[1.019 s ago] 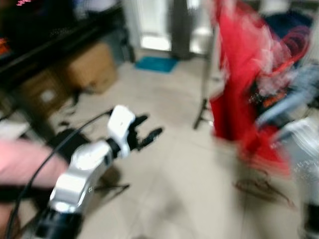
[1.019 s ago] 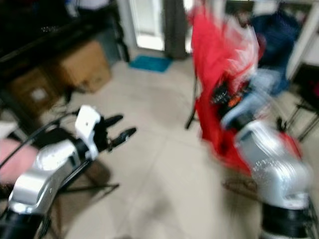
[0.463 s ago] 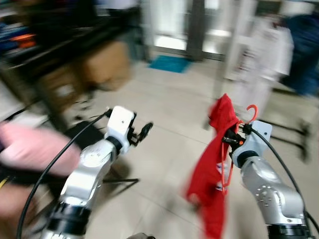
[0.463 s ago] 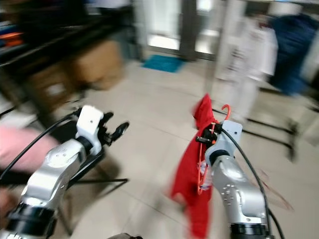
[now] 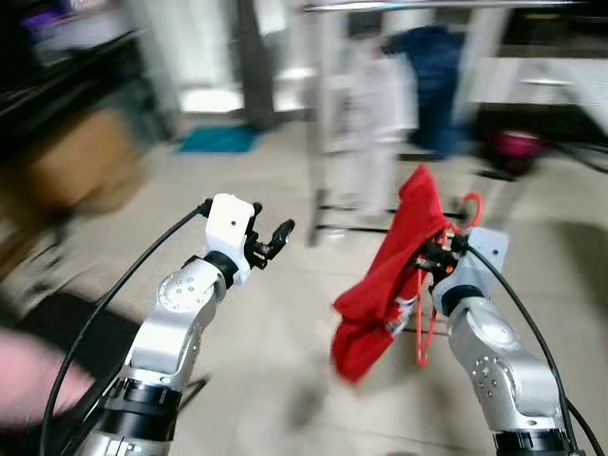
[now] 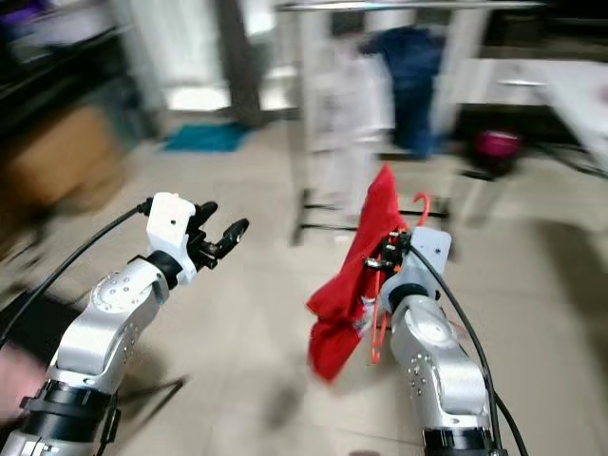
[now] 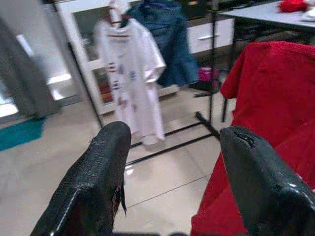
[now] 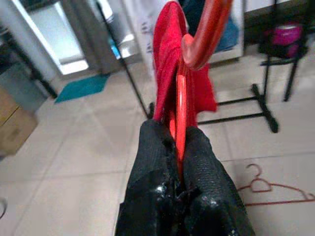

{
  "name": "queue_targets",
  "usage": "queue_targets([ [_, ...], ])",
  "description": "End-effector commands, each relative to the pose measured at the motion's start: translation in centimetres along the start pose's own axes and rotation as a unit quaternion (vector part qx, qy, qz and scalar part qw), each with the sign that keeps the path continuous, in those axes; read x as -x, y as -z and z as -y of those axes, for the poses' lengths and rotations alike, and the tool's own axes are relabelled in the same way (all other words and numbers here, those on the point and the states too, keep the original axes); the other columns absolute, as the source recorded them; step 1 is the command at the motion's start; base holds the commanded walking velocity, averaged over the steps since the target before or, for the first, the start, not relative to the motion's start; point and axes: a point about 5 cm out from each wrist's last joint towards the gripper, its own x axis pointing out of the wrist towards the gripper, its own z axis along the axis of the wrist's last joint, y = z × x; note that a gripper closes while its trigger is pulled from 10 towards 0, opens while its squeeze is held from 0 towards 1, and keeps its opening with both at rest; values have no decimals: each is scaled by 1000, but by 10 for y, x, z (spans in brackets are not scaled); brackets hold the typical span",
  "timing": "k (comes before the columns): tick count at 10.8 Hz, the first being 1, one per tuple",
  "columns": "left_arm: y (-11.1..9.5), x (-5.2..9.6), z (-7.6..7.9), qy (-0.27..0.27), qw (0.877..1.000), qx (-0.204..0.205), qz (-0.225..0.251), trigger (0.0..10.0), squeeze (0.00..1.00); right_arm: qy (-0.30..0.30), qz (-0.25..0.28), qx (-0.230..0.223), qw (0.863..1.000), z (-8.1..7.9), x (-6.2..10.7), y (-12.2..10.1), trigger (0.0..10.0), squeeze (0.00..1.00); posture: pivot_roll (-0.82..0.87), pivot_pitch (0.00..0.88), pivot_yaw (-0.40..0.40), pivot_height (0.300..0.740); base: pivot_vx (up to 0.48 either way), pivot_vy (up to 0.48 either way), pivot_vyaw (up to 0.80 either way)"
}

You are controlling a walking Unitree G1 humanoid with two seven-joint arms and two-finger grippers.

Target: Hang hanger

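Red hanger [image 8: 180, 105] with red garment [image 5: 385, 275] pinched tight in right hand [image 8: 178, 160]; left hand [image 7: 172, 162] spread open, holding nothing.

Both arms raised forward; left tool [image 5: 275, 237] spread wide, right tool [image 8: 178, 147] pinched tight.

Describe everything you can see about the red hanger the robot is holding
The red hanger looks like thin plastic, with a curved hook at its top. The right gripper is shut on its neck just below the hook, holding it roughly upright in the air ahead of the robot. A red garment is draped on it, hanging down toward the robot's left. Its lower frame shows as a thin red loop under the cloth.
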Motion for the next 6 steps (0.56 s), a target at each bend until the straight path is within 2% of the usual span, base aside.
queue_targets([
  [1,3,1,-5,-8,1000,2,-10,10000,0,-13,12,2,1000,-6,-1,-3,10000,0,-130,0,106,740,379,0,0],
  [2,4,2,-5,-7,1000,0,-11,10000,0,-30,15,11,999,-11,0,-3,10000,0,-131,0,106,740,379,0,0],
  [5,7,3,-5,1,1000,-5,-15,10000,0,-40,10,21,999,-14,0,-1,10000,0,-131,0,103,740,379,0,0],
  [6,7,4,-4,3,1000,-6,-16,10000,0,-51,6,17,999,-15,0,0,10000,0,-131,0,102,740,375,0,-800],
])
